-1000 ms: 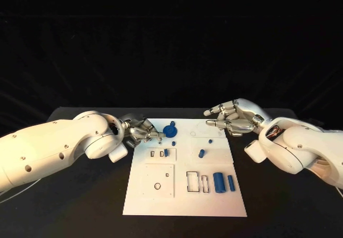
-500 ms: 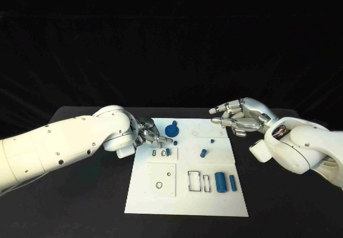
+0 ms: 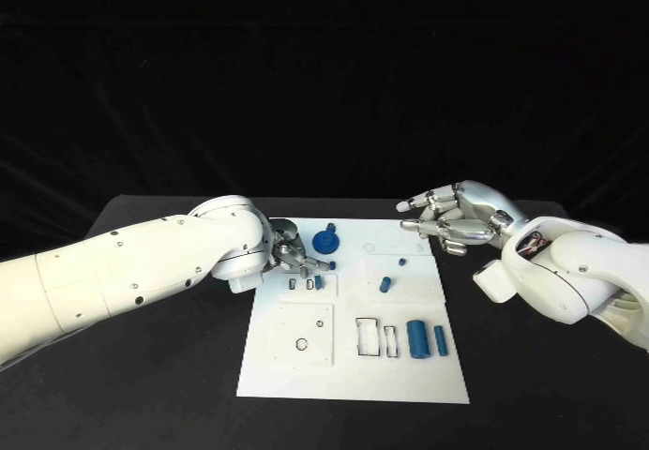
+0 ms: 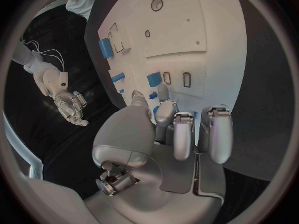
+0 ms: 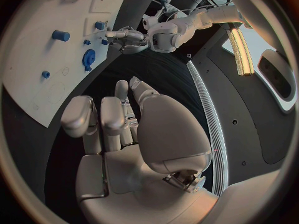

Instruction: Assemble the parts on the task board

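The white task board [image 3: 352, 366] lies mid-table. My left hand [image 3: 291, 258] hovers low over its far left part, with its fingertips [image 3: 303, 266] just above two small slots [image 3: 303, 281] and a blue block [image 3: 317, 279] beside them. In the left wrist view this hand [image 4: 181, 129] has two fingers curled in. Its thumb and another finger reach toward a small blue peg [image 4: 153, 94], and a pinch is unclear. A blue gear [image 3: 324, 244] stands right of the hand. My right hand [image 3: 453, 217] floats by the board's far right corner, fingers apart and empty.
Two blue cylinders [image 3: 418, 339] lie in the board's near right part beside rectangular cut-outs [image 3: 368, 337]. Small blue pegs [image 3: 384, 284] stand mid-board. An oval hole [image 3: 303, 341] marks the near left square plate. Black tabletop [image 3: 162, 375] surrounds the board.
My left arm has swung in toward the board, bringing its hand closer to the slots and the blue block. The right hand has barely moved.
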Available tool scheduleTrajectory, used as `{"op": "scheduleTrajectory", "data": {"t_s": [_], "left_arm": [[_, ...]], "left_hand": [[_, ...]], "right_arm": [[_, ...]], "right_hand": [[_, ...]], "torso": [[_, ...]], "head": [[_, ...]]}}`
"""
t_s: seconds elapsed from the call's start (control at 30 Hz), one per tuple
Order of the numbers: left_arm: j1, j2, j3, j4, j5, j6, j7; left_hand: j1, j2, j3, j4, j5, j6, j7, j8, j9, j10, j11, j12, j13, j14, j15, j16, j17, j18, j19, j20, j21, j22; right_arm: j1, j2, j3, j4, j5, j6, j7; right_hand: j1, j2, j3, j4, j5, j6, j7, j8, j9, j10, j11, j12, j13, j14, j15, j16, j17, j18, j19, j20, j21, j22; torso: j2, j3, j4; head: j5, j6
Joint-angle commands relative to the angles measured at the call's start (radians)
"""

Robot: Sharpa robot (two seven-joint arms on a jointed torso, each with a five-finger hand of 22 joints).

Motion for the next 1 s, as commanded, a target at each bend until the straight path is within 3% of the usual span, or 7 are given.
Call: {"op": "scheduleTrajectory", "data": {"t_s": [0.03, 0.3, 0.43, 1.0], "left_arm": [[-0.001, 0.007, -0.001, -0.008, -0.021, 0.032, -0.025], [-0.001, 0.03, -0.002, -0.03, -0.021, 0.032, -0.025], [-0.003, 0.041, -0.002, -0.045, -0.021, 0.025, -0.022], [-0.009, 0.067, -0.002, -0.056, -0.021, 0.034, -0.013]], "left_hand": [[0.011, 0.008, -0.005, -0.001, -0.004, -0.009, 0.0, 0.008, 0.011, 0.005, -0.003, 0.001, 0.0, 0.105, -0.004, 0.002, 0.263, -0.013, 0.062, -0.004, 0.003, 0.185], [0.022, 0.016, -0.007, 0.001, -0.004, -0.016, -0.001, 0.019, 0.029, 0.007, -0.003, 0.004, 0.004, 0.105, -0.004, 0.002, 0.263, -0.013, 0.063, -0.004, 0.003, 0.186], [0.023, 0.018, -0.008, 0.001, -0.004, -0.017, -0.001, 0.023, 0.035, 0.008, -0.004, 0.005, 0.006, 0.105, -0.004, 0.002, 0.263, -0.013, 0.063, -0.004, 0.003, 0.186], [0.033, 0.027, -0.01, 0.0, -0.003, -0.023, -0.003, 0.036, 0.054, 0.011, -0.005, 0.008, 0.01, 0.105, -0.005, 0.002, 0.263, -0.013, 0.063, -0.004, 0.004, 0.188]], "right_arm": [[0.0, 0.002, 0.0, -0.002, -0.015, 0.029, -0.012], [0.0, 0.009, -0.001, -0.008, -0.026, 0.041, -0.019], [0.0, 0.016, -0.001, -0.011, -0.039, 0.051, -0.019], [0.0, 0.032, -0.004, -0.024, -0.049, 0.062, -0.027]], "right_hand": [[0.008, -0.006, -0.001, -0.004, 0.007, -0.008, -0.002, -0.001, -0.001, -0.003, 0.003, -0.004, -0.001, 0.006, 0.008, -0.006, -0.002, 0.008, -0.006, 0.0, -0.005, -0.003], [0.007, -0.007, -0.002, -0.003, 0.011, -0.01, -0.002, 0.001, -0.001, -0.006, 0.004, -0.006, -0.004, 0.003, 0.009, -0.016, -0.01, 0.011, -0.013, 0.001, -0.012, -0.016], [0.0, -0.007, -0.005, 0.002, 0.013, -0.011, -0.001, 0.002, 0.0, -0.007, 0.005, -0.005, -0.006, 0.001, 0.01, -0.019, -0.012, 0.011, -0.014, 0.002, -0.015, -0.018], [-0.004, -0.006, -0.007, 0.005, 0.013, -0.012, -0.001, 0.004, 0.0, -0.007, 0.005, -0.005, -0.007, 0.001, 0.01, -0.022, -0.013, 0.011, -0.014, 0.002, -0.016, -0.02]], "torso": [[0.0, 0.0003, 0.0001], [0.0, -0.0011, 0.0006], [0.0, 0.0002, 0.0001], [0.0, 0.002, 0.0003]], "head": [[0.0, -0.005], [0.001, -0.012], [0.003, -0.018], [0.001, -0.021]]}}
